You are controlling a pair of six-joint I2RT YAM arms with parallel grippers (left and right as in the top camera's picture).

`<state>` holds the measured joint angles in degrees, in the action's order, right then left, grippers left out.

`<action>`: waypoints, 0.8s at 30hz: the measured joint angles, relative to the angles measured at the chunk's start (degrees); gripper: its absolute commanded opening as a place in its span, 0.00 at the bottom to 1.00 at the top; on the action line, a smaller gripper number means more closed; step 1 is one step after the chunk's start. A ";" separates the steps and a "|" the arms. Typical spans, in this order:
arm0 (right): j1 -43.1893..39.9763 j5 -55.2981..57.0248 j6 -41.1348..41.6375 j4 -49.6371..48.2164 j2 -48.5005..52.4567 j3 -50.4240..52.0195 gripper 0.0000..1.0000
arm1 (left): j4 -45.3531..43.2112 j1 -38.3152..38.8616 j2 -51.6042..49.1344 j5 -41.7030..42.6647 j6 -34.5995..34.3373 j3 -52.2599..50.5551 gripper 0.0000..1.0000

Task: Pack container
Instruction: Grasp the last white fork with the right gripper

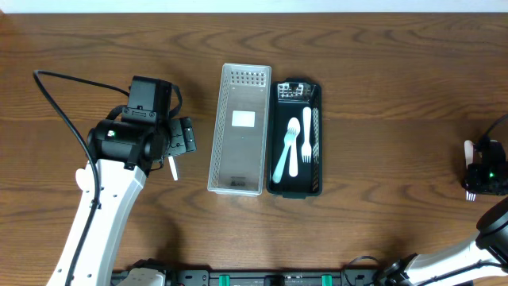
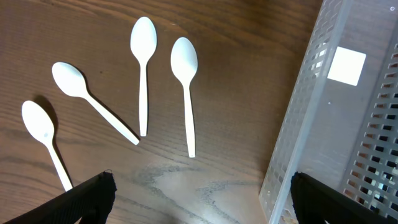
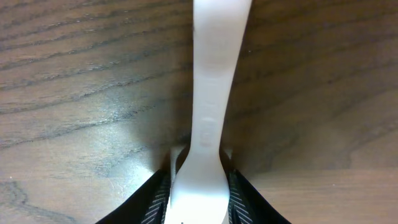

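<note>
- Brown wood-grain table (image 1: pixel 381 63) fills every view.
- Left gripper (image 2: pixel 205 196), jaws spread wide, hangs over four white spoons (image 2: pixel 186 93) lying loose on the wood at the left.
- Clear bin (image 1: pixel 238 159) stands mid-table, running near to far.
- Black tray (image 1: pixel 294 191) touches the bin's right side and holds white cutlery (image 1: pixel 292 147).
- Right gripper (image 3: pixel 199 186), at the right edge, is closing on a white utensil (image 3: pixel 208 93) by its head, low over the wood.

Between the gripper (image 3: pixel 198 186) fingers, a white plastic utensil (image 3: pixel 208 106); wooden table (image 3: pixel 74 93) beneath.
</note>
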<state>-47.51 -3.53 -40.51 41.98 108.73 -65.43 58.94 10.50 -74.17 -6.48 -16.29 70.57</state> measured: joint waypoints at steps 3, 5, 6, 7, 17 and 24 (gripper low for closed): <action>0.00 0.11 0.52 0.00 0.00 -0.02 0.27 | 0.00 0.00 0.00 0.00 -0.02 0.00 0.92; -0.02 0.11 0.57 0.00 0.00 -0.04 0.25 | 0.00 0.00 0.00 0.00 -0.02 0.00 0.92; 0.00 0.11 0.72 0.04 0.00 -0.04 0.25 | 0.02 0.00 0.00 0.00 -0.02 0.00 0.92; 0.00 0.11 0.76 0.07 0.00 -0.07 0.25 | 0.04 0.00 0.00 0.00 -0.02 0.00 0.92; 0.00 0.13 5.73 -2.16 0.04 -0.07 0.16 | 0.04 0.00 0.00 0.00 -0.02 0.00 0.92; 0.31 0.31 16.06 -3.50 0.11 -0.09 0.03 | 0.07 0.00 0.00 0.00 -0.02 0.00 0.92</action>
<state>-47.20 -3.22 -24.45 38.48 108.84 -65.52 59.00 10.50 -74.17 -6.48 -16.32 70.57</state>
